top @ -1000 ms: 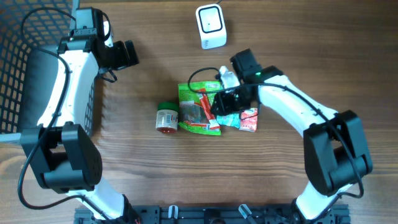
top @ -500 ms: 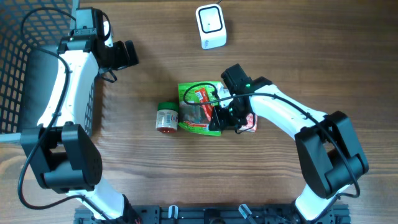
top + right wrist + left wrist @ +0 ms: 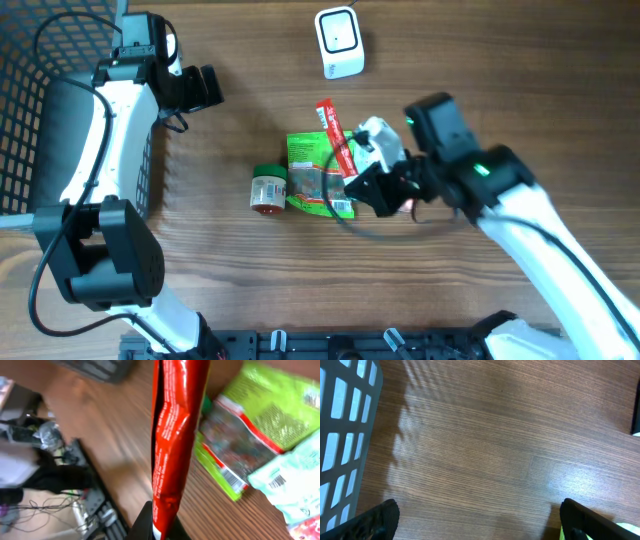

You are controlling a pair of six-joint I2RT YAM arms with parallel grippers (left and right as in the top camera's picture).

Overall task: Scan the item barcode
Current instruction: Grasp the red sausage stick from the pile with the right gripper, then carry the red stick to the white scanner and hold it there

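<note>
Now one red packet (image 3: 172, 435) is pinched in the right jaws, left jaws wide; one green pouch (image 3: 305, 152), one jar (image 3: 268, 190), one scanner (image 3: 339, 40); print unreadable.

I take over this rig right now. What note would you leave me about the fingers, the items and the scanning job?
Right gripper: fingers shut on the red packet, held up off the table.
Left gripper: open, empty, beside the basket.
Scanner: toward the top of the overhead view, apart from the other items.
Green bag, small jar and pale packet lie on the table.
Done: red packet picked up. Left: bring its barcode to the scanner.
</note>
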